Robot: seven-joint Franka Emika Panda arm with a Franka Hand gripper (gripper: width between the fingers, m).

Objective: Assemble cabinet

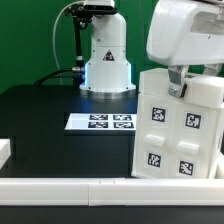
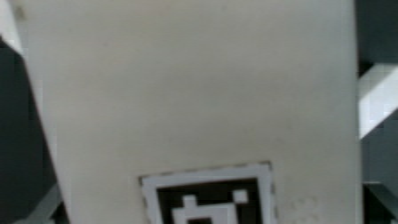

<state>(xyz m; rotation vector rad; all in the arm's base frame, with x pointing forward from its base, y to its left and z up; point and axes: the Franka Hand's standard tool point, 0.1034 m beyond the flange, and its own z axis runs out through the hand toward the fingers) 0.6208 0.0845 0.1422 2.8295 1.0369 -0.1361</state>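
The cabinet is a large white box with several square black-and-white tags on its near face. It stands slightly tilted at the exterior view's right, near the front. My gripper comes down from above onto the cabinet's top edge, and its grey fingers close on that edge. In the wrist view a white face of the cabinet fills the picture, with one tag at its edge. My fingertips are hidden there.
The marker board lies flat on the black table, left of the cabinet. The arm's white base stands at the back. A white rail runs along the table's front, with a small white block at the far left.
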